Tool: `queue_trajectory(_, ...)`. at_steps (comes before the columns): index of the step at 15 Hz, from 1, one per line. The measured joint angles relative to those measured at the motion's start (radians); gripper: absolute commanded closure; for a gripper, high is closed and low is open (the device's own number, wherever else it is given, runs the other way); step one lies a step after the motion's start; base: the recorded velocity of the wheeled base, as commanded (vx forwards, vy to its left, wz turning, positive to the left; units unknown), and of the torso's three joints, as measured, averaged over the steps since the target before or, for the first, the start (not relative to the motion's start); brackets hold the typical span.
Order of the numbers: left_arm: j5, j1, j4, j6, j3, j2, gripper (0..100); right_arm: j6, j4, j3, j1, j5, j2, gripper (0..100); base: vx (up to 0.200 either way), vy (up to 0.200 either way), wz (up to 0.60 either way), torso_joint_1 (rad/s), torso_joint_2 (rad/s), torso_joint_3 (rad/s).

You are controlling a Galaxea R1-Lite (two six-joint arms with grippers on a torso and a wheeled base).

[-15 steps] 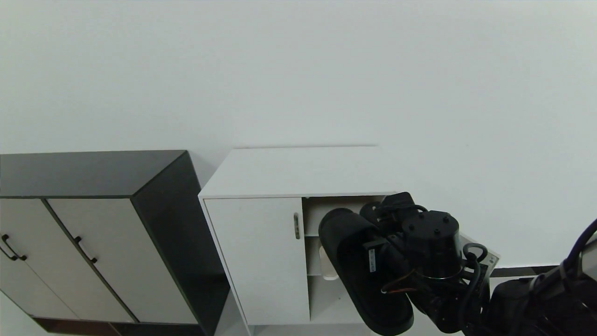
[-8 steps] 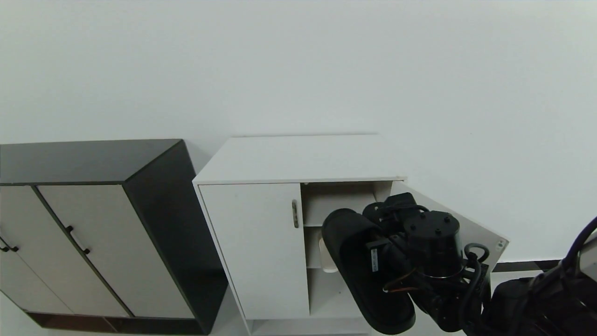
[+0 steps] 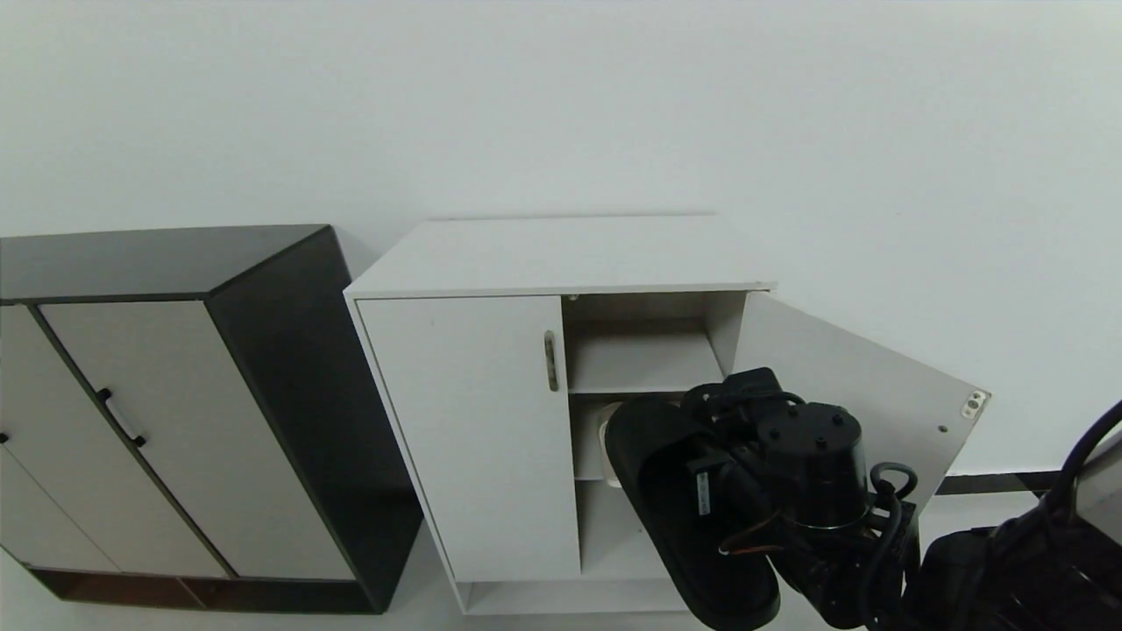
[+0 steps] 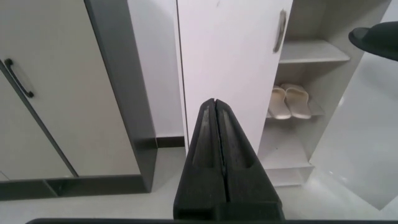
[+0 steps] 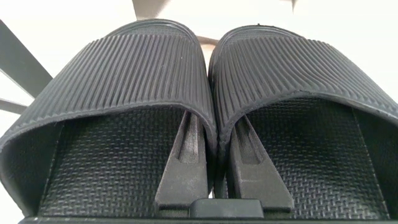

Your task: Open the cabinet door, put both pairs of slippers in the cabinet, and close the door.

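Evidently the head camera has tilted since a second ago: both cabinets sit higher in that view, and more of the white cabinet (image 3: 561, 254) shows, including its base and much of its open right door (image 3: 855, 394). Relative to the camera, the arm has not shifted. The right gripper (image 5: 216, 121) still holds the pair of black slippers (image 3: 684, 499) in front of the open right half, near the middle shelf. One finger sits inside each slipper, and together they pinch the two inner walls that touch. The left gripper (image 4: 214, 124) has its fingers pressed together, holds nothing, and hangs well apart from the shut left door (image 3: 473, 429). A pair of beige slippers (image 4: 290, 101) lies on the middle shelf, just right of that door's edge.

From the head, the black slippers and the arm cover most of the lower shelves, so the beige pair is only a pale sliver. The dark cabinet (image 3: 175, 263) to the left is cut off by the picture's edge.
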Motion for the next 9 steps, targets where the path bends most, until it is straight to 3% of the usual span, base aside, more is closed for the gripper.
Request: queue_trajectory(9, 0.000, 0.000, 0.000, 0.000, 0.000, 0.000, 100, -0.001, -0.019, 0.010, 0.003, 0.002, 0.001, 100, 0.000, 0.000, 0.00, -0.161, 0.49, 0.319)
